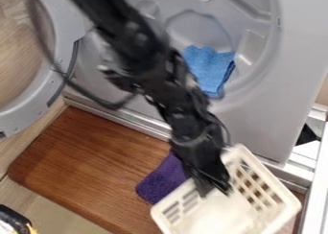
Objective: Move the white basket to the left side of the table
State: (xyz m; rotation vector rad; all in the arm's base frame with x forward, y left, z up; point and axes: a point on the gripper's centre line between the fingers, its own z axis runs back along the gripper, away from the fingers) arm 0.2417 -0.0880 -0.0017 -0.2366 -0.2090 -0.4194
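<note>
White slatted basket (221, 216) under black gripper (214, 191), basket's rim partly hidden there; jaws' opening and hold: cannot tell.

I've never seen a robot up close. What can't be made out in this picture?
In the camera view:
Basket: the bottom edge cuts it off.
Purple cloth: partly hidden behind the arm.
Gripper: too blurred to tell whether it holds the basket.
Black-and-yellow thing: cut off at lower left, so unclear what it is.
</note>
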